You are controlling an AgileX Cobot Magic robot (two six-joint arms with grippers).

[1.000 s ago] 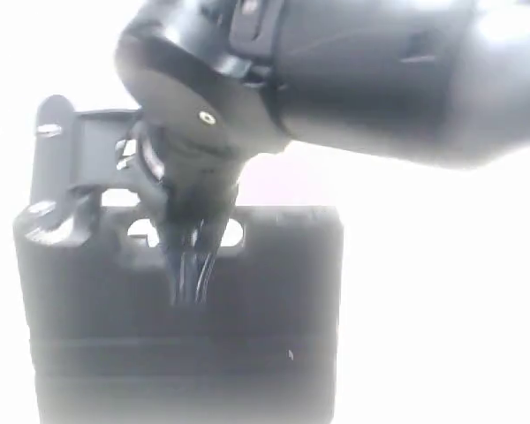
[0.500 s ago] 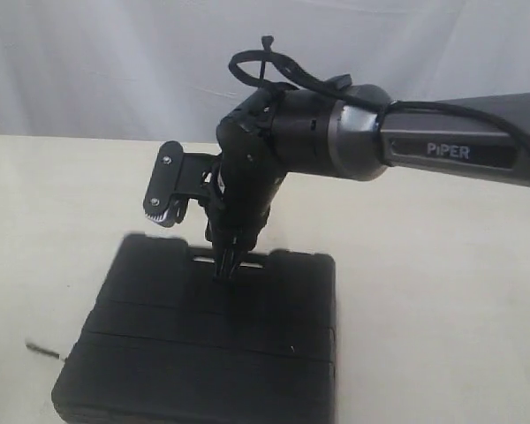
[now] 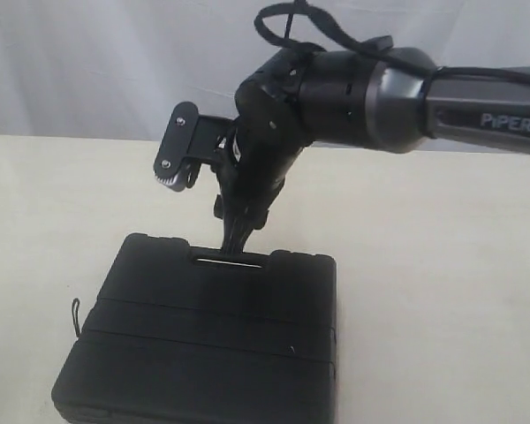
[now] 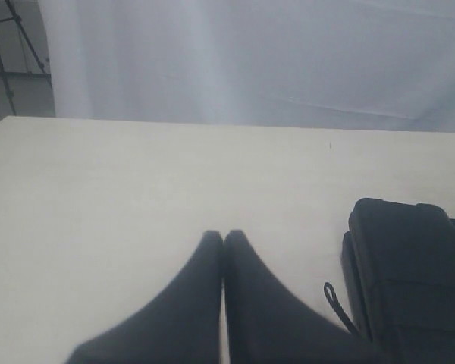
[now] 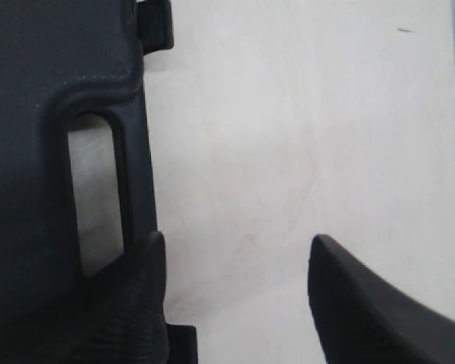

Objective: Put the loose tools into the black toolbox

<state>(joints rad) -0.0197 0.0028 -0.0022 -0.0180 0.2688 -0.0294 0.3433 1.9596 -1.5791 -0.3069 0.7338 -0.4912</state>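
Zero loose tools in sight in any view, so for now we're really just dealing with the toolbox (image 3: 203, 344). It lies flat and shut on the counter (image 3: 424, 265), with its handle (image 3: 219, 259) on the side away from the exterior camera. Our guess on handling: it's a big hard plastic case, stiff, probably hefty if it's loaded, and smooth enough that pinching a flat face would just slip. The handle bar looks like the obvious place to take hold, or the lid edge next to it if we want to swing it open. The right arm (image 3: 380, 88) reaches in from the right, bends hard at the wrist and points the right tool (image 3: 236, 240) down at a slant at the handle. In the wrist view that tool is released, jaws apart. One finger (image 5: 133, 303) overlaps the handle bar by the slot (we can't tell if it touches) and the other (image 5: 371, 311) sits out over bare counter, so nothing is grasped. The left tool (image 4: 223, 241) is clenched on nothing, fingers pressed together, over the counter off the case's left side, near a little black strap loop (image 3: 75, 315). We'd say the case needs opening before anything can go in.
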